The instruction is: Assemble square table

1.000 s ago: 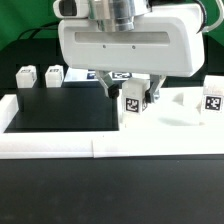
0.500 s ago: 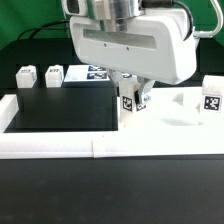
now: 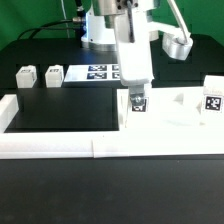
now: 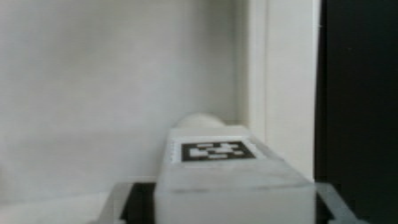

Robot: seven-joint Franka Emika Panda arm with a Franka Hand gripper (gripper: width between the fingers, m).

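1. Exterior view: the arm (image 3: 120, 30) came down from the top centre of the frame, and the gripper (image 3: 137, 98) sat just right of centre.
2. The gripper's two fingers were closed on the gripped leg (image 3: 137, 105), one on each side. The leg stood upright with its tag facing the camera.
3. The gripped leg was at the left edge of the tabletop (image 3: 175, 112). I could not tell whether its foot touched the panel or hung just above it.
4. The tabletop lay flat in the right half of the frame. Its front edge lay against the wall (image 3: 60, 145), which ran across the lower middle of the frame.
5. The right leg (image 3: 212, 98) stood upright at the far right edge of the frame, by the tabletop's far side.
6. The far-left leg (image 3: 25, 77) and the fourth leg (image 3: 53, 74) stood near each other in the upper left, on the black table (image 3: 110, 190).
7. The marker board (image 3: 100, 71) lay flat just right of the fourth leg, behind the gripper.
8. Wrist view: the gripped leg (image 4: 222, 165) filled the middle of the picture, with its tag clear on the side facing the camera.
9. Dark fingers (image 4: 135, 205) flanked the leg closely on both sides, with no gap that I could see.
10. Past the leg lay the pale tabletop (image 4: 107, 90), with the black table (image 4: 365, 100) beyond its edge.
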